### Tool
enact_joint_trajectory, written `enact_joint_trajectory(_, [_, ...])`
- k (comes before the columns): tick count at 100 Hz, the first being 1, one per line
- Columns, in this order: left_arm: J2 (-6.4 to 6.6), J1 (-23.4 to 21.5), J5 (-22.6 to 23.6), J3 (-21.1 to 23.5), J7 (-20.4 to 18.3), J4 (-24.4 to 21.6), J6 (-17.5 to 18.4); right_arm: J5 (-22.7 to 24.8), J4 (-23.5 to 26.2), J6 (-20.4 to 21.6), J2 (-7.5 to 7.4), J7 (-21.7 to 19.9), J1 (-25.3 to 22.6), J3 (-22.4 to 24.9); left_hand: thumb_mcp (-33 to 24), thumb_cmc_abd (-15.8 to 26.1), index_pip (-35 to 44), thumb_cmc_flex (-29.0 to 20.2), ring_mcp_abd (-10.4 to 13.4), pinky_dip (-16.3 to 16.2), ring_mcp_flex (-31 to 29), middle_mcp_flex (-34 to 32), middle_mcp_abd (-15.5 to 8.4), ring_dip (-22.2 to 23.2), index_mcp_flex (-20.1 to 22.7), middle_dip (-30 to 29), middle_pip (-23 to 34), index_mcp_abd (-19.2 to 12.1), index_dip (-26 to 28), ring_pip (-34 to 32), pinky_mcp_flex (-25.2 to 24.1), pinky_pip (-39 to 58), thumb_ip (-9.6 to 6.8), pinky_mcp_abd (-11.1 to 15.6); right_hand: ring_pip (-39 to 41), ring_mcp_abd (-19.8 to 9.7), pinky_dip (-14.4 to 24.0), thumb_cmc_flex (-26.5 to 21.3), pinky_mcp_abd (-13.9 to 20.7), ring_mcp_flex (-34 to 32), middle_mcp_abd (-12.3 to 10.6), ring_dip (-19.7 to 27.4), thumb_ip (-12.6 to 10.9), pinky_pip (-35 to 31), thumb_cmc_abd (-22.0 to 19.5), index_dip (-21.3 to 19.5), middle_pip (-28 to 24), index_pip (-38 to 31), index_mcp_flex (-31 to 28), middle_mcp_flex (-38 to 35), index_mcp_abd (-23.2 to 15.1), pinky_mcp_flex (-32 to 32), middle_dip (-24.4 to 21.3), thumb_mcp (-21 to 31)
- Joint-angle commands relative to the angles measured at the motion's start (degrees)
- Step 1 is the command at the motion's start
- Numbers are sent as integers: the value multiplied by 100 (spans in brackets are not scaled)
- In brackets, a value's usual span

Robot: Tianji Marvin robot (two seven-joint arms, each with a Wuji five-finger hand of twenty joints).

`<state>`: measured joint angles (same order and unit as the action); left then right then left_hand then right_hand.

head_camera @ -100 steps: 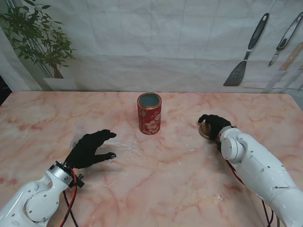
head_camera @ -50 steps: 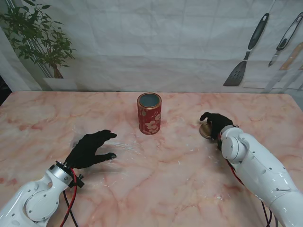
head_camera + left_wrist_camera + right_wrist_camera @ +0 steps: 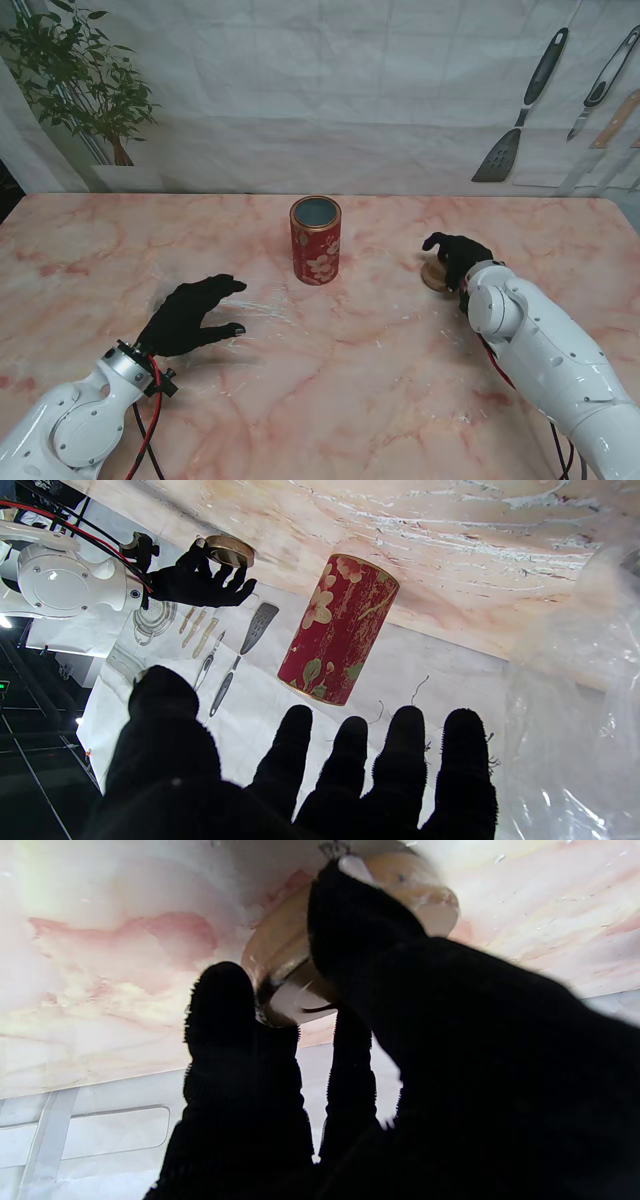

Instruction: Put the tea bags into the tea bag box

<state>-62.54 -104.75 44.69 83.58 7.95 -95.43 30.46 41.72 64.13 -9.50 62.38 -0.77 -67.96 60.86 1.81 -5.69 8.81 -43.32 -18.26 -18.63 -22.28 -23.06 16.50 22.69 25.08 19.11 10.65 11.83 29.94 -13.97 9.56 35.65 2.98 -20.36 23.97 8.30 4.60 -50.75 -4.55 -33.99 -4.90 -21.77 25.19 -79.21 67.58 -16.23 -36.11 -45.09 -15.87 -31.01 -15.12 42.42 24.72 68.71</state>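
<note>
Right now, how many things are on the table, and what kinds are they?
Red flowered tins: 1
Round gold lids: 1, under the right hand
Clear plastic bags: 1, seen only from the left wrist, beside the left hand
Total: 3

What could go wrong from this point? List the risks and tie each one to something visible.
1. The right hand has its fingers on the round lid but no clear grip shows; the lid might slip or skid across the marble table.
2. The tall red tin stands open and unsupported; a sideways bump from either arm could probably tip it.
3. The left hand rests by crinkled clear plastic that is hard to see, so a grasp there may miss.
</note>
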Motion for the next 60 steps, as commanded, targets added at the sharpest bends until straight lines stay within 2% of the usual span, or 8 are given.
enact_joint_trajectory(1, [8, 11, -17, 12, -84, -19, 25, -30, 74, -42, -3, -173, -38, 21, -47, 128, 21, -126, 162, -71, -81, 11, -140, 65, 109, -25, 14, -89, 49, 65, 0, 165, -134, 154, 2275, -964, 94, -1184, -11, -2017, 257, -641, -819, -164, -1278, 95, -907, 125, 93, -564, -27, 65, 403, 1296])
enact_joint_trajectory(12, [5, 15, -21, 3, -65, -6, 33, -45, 182, -132, -54, -497, -47, 19, -46, 128, 22, -125, 161, -72, -82, 12, -139, 65, 108, -25, 14, -99, 51, 65, 5, 169, -133, 152, 2003, -595, 95, -620, -284, -1596, 504, -667, -1447, 201, -2008, 256, -608, 387, 256, -42, 13, -202, 305, 861])
enact_joint_trajectory(21, [9, 12, -21, 6, -81, -9, 37, 40, 295, -213, -125, -855, -47, -4, -47, 127, 24, -127, 164, -73, -85, 7, -147, 64, 107, -25, 14, -111, 52, 66, 6, 171, -134, 162, 1772, -487, 274, -119, -173, -1094, 610, -756, -1916, 752, -2555, 409, -434, 622, 377, 435, -9, -476, 287, 333])
enact_joint_trajectory(23, [10, 11, -23, 8, -90, -12, 37, 49, 300, -219, -130, -872, -51, -6, -48, 128, 23, -130, 158, -73, -84, 12, -151, 64, 103, -26, 12, -117, 52, 67, 5, 170, -134, 163, 1750, -471, 628, 54, -121, -961, 665, -763, -2037, 1021, -2708, 428, -396, 623, 381, 541, -9, -502, 290, 127])
enact_joint_trajectory(24, [10, 10, -24, 9, -94, -14, 37, 53, 304, -223, -132, -883, -53, -8, -49, 130, 21, -131, 160, -73, -85, 14, -154, 64, 99, -26, 11, -115, 51, 67, 5, 170, -135, 165, 1751, -465, 1586, 282, -56, -773, 745, -770, -2157, 1463, -2920, 447, -324, 664, 374, 699, 22, -535, 281, -113])
enact_joint_trajectory(30, [11, 9, -17, 13, -97, -18, 39, 101, 364, -259, -168, -1065, -58, -11, -48, 127, 27, -131, 169, -75, -86, 12, -144, 64, 110, -26, 12, -114, 54, 66, 14, 175, -134, 162, 1761, -528, 1957, 767, -94, -360, 853, -754, -2477, 1661, -3358, 469, -230, 877, 409, 1028, 105, -829, 300, -692])
enact_joint_trajectory(45, [10, 14, -23, 11, -95, -12, 38, 243, 461, -293, -225, -1290, -77, -6, -48, 126, 29, -136, 160, -76, -86, 9, -148, 65, 112, -24, 15, -106, 56, 65, 10, 177, -134, 157, 1589, -282, 2042, 2273, -413, 351, 1114, -715, -2204, 1761, -2774, 247, -75, 1450, 535, 1746, 299, -1483, 407, -1175])
enact_joint_trajectory(60, [11, 20, -33, -3, -101, 0, 39, 488, 484, -330, -284, -1493, -15, -157, -47, 128, 28, -137, 166, -80, -94, 14, -146, 66, 112, -25, 13, -100, 56, 62, 23, 186, -135, 164, 1329, -91, 2120, 2513, -636, 807, 1219, -688, -2108, 1857, -2789, -191, 507, 2178, 715, 2183, 292, -1813, 321, -1758])
